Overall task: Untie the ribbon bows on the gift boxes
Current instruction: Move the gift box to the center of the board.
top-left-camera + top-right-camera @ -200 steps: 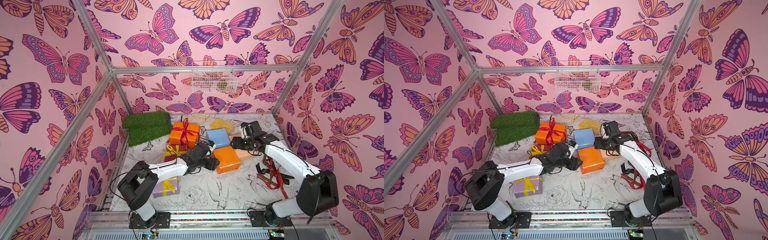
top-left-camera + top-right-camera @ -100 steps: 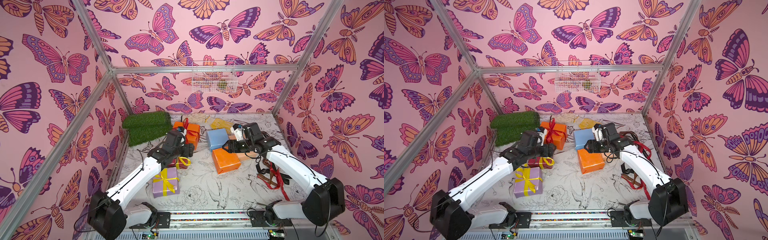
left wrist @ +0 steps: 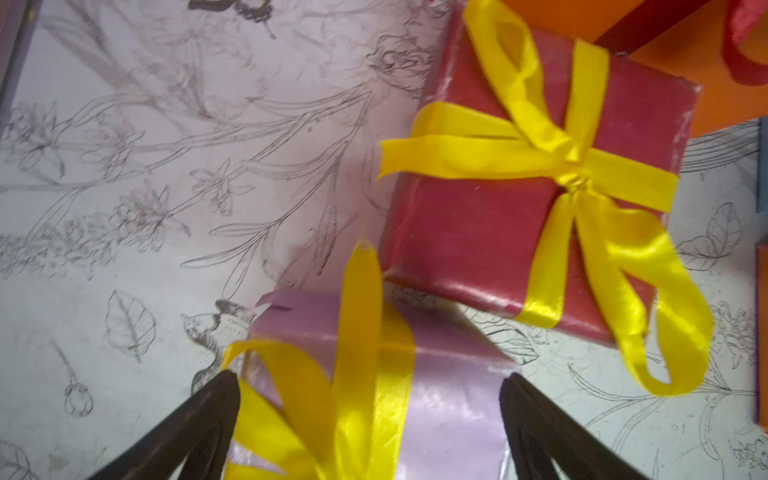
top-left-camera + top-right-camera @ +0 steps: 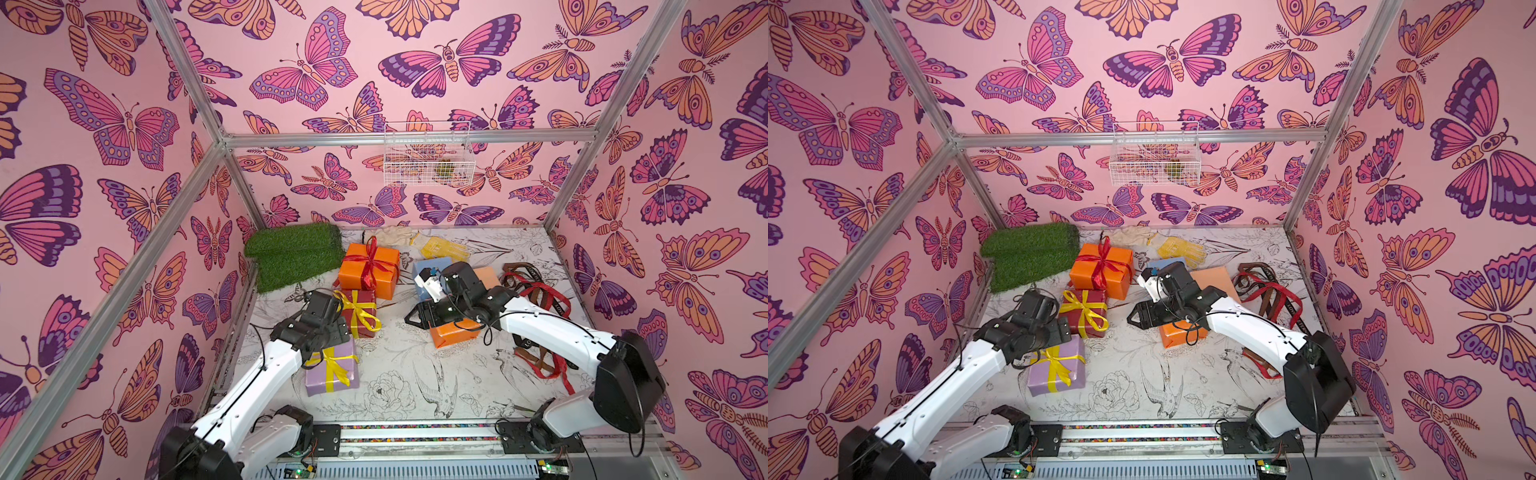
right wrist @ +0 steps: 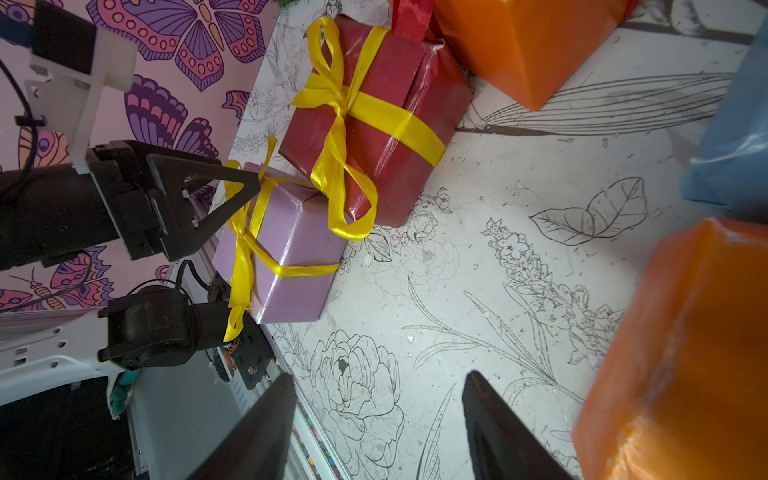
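Observation:
My left gripper (image 3: pixel 369 384) is open, its fingers straddling the yellow ribbon bow (image 3: pixel 357 374) of the lilac gift box (image 4: pixel 332 370), without gripping it. Touching that box is a dark red box (image 4: pixel 359 311) with a tied yellow bow (image 3: pixel 577 174). Behind it stands an orange box (image 4: pixel 368 270) with a red bow (image 4: pixel 370 262). My right gripper (image 5: pixel 378 376) is open and empty, well above the table (image 4: pixel 415 374) beside a bare orange box (image 4: pixel 455 336). In both top views the right arm partly hides a bare light blue box (image 4: pixel 430 268) and a peach box (image 4: pixel 1214 278).
Loose red, brown and black ribbons (image 4: pixel 536 291) lie along the right wall. A green turf mat (image 4: pixel 295 257) fills the back left corner. A white glove (image 4: pixel 392 235) and a yellow glove (image 4: pixel 442 248) lie at the back. A wire basket (image 4: pixel 428 158) hangs on the back wall.
My left arm has swung away from the bare orange box to the lilac box and its jaws have opened wide. My right gripper has moved left and slightly toward the front of the table.

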Robot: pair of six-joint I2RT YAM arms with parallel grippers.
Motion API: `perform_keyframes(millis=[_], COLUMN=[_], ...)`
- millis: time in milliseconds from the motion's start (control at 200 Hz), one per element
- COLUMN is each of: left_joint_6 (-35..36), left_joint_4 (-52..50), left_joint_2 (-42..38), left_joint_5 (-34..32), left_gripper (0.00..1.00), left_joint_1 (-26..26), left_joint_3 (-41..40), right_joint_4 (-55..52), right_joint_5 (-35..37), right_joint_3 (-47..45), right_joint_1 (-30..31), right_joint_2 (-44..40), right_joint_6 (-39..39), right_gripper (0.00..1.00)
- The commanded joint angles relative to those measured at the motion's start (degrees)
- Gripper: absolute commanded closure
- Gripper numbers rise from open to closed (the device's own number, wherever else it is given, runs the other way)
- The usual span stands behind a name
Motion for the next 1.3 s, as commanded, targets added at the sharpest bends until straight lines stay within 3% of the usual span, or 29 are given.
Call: perform_keyframes(millis=[0,471,596,826,1057,1292], left_joint_6=[-4.9,-12.5,-12.3,-10.2,-9.3,-12.7], left_joint_4=[-5.9,2.6,4.8,9.1,16.6,32.2], left_joint_2=[-5.6,-10.3,-10.7,-9.5,-5.5,2.5], left_joint_5=[-1.6,15.0,19.1,26.1,31.1,33.7], left_gripper=[0.0,0.0,0.05,0.09,0.1,0.11], left_joint_1=[1.8,5.2,4.7,1.7,-6.9,-13.4], left_joint_3=[-2.1,-14.4,-16.4,-16.0,-13.1,-12.6], right_joint_4=[2.2,3.7,3.0,2.4,3.7,10.3], right_joint_5=[-2.7,-5.0,-5.6,-5.4,-4.4,-3.7], right_joint_3=[-1.0,-2.5,-2.0,-4.4,-9.4,-16.4], right_joint_1=[0.5,0.5,0.5,1.1,4.1,5.7], right_joint_2=[0.9,1.1,2.1,1.5,-1.1,-4.8], right_joint_6=[0.7,-0.5,-0.8,0.0,3.3,10.1], right_gripper=[0.34,0.32,0.33,0.36,0.4,0.46])
